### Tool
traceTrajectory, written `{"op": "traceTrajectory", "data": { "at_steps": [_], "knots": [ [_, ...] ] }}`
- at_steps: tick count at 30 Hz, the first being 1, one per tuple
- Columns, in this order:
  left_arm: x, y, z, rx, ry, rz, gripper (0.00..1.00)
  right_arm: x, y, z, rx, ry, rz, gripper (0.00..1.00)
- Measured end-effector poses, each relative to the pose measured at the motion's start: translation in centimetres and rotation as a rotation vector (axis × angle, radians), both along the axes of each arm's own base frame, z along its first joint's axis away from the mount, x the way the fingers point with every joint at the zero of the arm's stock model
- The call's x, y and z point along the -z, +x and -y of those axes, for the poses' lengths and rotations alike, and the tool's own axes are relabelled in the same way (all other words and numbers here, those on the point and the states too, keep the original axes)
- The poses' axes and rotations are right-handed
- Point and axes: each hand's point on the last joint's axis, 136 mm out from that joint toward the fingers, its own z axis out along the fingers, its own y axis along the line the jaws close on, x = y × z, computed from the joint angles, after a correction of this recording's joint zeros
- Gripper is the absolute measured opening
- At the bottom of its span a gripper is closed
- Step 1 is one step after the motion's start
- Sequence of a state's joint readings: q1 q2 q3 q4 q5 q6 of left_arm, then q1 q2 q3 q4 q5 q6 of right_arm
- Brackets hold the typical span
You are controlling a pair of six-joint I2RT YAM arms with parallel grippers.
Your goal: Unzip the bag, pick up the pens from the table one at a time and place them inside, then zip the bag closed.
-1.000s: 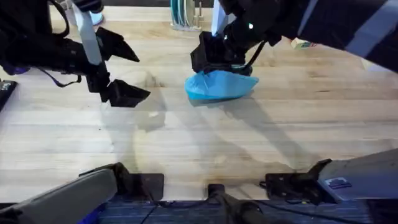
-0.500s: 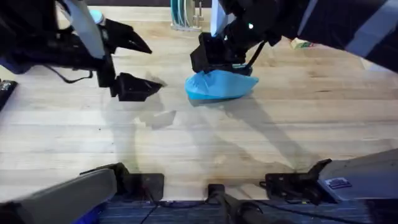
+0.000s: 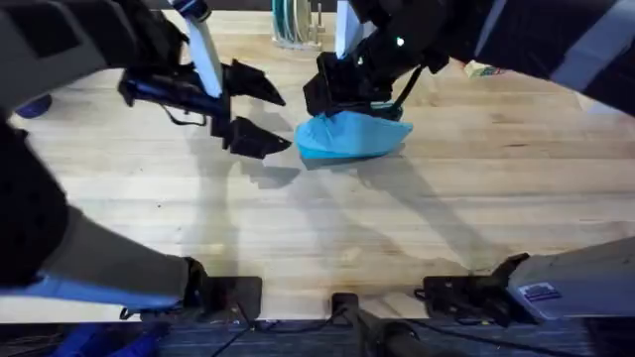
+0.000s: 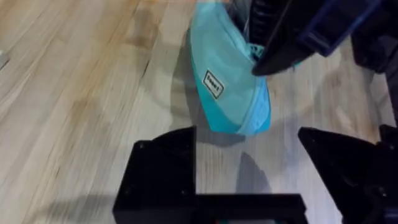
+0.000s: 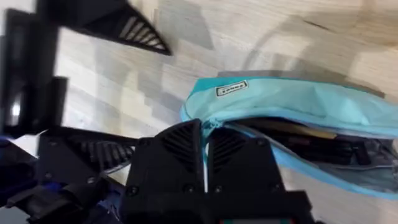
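A: Right, table [image 3: 417, 218] first: bag [image 3: 352, 136] sits mid-table, far side, zip still part open, dark pens [image 5: 311, 140] showing inside.
B: Handling?
A: Looks soft, light fabric; likely to slide and bunch if pulled one-sided. Needs pinning at the tapered end.
B: Tools?
A: Right tool [image 5: 205, 163] clenched at the zip end, probably on the pull. Left tool [image 3: 260, 112] released, jaws wide, just beside the bag's left end.

Both arms are matte black with thin black cables looping beside the wrists. The left end effector [image 3: 256, 111] has wedge-shaped black fingers [image 5: 118, 23] with ribbed inner faces. A white link rises behind it.
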State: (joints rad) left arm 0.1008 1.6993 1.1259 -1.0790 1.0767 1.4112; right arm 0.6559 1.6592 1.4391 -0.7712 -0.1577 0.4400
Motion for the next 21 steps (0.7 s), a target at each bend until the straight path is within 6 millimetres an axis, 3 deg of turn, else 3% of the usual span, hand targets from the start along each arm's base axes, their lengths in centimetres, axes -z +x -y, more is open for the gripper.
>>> {"op": "traceTrajectory", "data": {
  "at_steps": [12, 21],
  "knots": [
    [0.2, 0.1, 4.2, 0.116, -0.089, 0.057, 0.993, -0.2, 0.2, -0.2, 0.000, 0.009, 0.011, 0.031],
    [0.3, 0.0, 4.3, 0.123, -0.083, 0.058, 0.993, -0.6, -0.3, -0.6, -0.098, 0.077, -0.016, 0.031]
  ]
}}
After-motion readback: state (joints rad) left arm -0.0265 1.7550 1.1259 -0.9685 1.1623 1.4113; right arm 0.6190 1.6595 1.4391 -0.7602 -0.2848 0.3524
